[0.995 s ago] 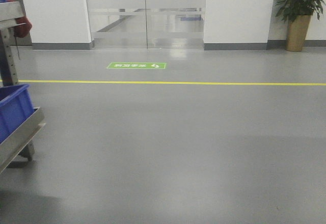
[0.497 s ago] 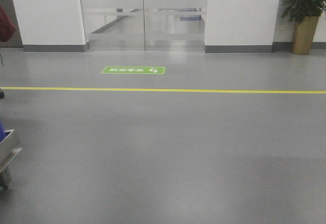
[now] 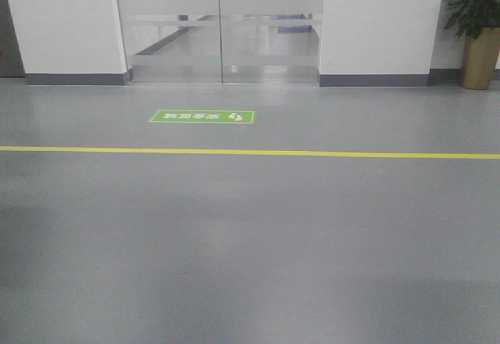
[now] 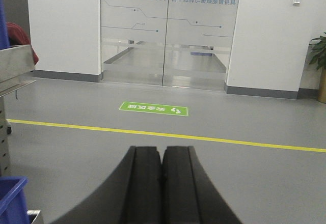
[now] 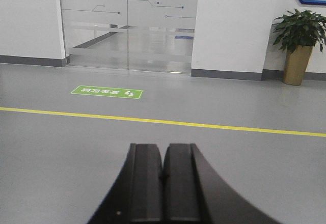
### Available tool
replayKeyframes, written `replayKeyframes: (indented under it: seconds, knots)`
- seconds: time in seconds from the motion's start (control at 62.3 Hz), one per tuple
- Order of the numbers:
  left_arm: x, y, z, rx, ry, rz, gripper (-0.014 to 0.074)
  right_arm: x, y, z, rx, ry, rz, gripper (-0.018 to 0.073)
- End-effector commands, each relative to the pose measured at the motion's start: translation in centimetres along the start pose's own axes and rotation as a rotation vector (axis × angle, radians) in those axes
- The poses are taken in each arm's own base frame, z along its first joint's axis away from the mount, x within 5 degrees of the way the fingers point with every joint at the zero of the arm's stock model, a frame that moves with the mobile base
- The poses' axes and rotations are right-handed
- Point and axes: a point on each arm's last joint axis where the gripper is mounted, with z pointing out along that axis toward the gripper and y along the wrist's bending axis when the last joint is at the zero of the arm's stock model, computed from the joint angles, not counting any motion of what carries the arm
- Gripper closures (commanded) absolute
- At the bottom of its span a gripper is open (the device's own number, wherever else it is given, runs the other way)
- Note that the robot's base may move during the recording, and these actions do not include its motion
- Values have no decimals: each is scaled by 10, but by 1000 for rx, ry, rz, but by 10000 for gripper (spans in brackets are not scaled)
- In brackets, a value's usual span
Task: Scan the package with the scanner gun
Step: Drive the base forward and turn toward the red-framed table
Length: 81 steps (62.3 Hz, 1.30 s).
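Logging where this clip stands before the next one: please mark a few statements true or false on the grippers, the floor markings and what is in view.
1. The right gripper is shut, with nothing between its fingers. True.
2. The left gripper holds the scanner gun. False: it is shut on nothing, and no view shows the scanner gun or the package.
3. A yellow line crosses the floor in front of the glass doors. True.
4. The green floor sign lies on the near side of that line. False: it lies beyond it, toward the doors.
5. A potted plant stands by the wall on the right. True.
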Motion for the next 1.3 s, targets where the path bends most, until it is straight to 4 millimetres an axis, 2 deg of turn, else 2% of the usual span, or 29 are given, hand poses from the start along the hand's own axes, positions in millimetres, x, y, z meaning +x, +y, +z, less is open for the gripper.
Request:
replayKeyframes:
  seconds: [0.0,1.283]
  knots:
    - [-3,0,0,-1,-26,2,707,-2,0,0,4,-25,-6,727]
    - [-3,0,0,-1,-26,2,707,-2,0,0,4,-25,-6,727]
